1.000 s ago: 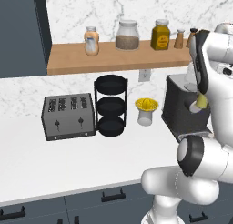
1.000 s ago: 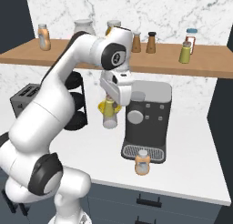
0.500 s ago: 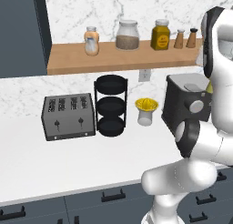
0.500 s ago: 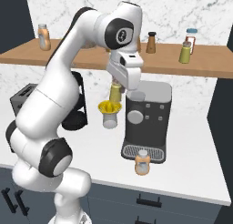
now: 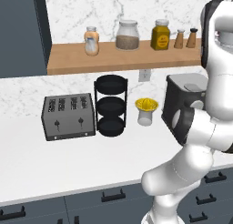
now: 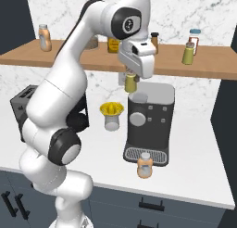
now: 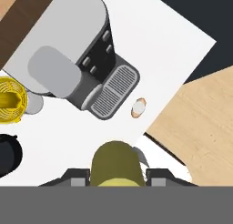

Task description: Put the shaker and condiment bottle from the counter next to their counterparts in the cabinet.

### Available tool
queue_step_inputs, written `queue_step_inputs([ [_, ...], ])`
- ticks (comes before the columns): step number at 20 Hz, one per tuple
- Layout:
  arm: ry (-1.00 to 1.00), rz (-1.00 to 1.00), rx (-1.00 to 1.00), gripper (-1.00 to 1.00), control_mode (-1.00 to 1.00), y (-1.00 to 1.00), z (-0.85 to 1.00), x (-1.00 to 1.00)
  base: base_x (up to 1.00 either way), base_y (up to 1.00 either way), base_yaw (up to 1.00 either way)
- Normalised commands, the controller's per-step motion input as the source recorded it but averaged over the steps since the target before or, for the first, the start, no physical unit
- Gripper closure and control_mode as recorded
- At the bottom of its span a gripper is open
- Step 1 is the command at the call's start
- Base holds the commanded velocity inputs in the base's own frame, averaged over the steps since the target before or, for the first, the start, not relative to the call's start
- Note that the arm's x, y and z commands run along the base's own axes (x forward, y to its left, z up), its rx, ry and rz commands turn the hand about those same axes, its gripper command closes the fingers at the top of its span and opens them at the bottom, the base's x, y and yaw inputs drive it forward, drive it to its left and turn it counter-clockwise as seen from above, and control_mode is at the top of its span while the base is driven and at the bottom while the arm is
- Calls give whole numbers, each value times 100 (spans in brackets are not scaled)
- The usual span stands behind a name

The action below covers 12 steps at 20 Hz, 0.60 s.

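Your gripper (image 6: pixel 131 77) is closed on the small yellow-green round shaker (image 6: pixel 130 83), held in the air. Straight below it is open counter, in front of the boxy grey coffee machine (image 6: pixel 149 123), and before its ribbed tray stands the orange bottle (image 6: pixel 145 165) on the smooth white counter (image 6: pixel 194 176).

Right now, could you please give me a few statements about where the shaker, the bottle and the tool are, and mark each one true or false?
1. The tool holds the shaker above the counter. True.
2. The condiment bottle already stands on the wooden shelf. False: it stands on the counter, in front of the coffee machine's drip tray.
3. A matching yellow-green shaker stands on the cabinet shelf beside a white bottle with a blue cap. True.
4. The toaster stands to the right of the yellow juicer. False: in the left base view it stands left of the black tiered rack, and the juicer is right of that.
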Motion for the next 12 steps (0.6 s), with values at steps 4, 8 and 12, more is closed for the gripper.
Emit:
queue_step_inputs([
  [4,-9,0,-7,100,-100,-28,11,44,0,0,0],
  [8,-6,0,0,100,-100,-30,21,41,0,0,0],
  [12,-2,0,0,100,-100,-31,32,30,0,0,0],
])
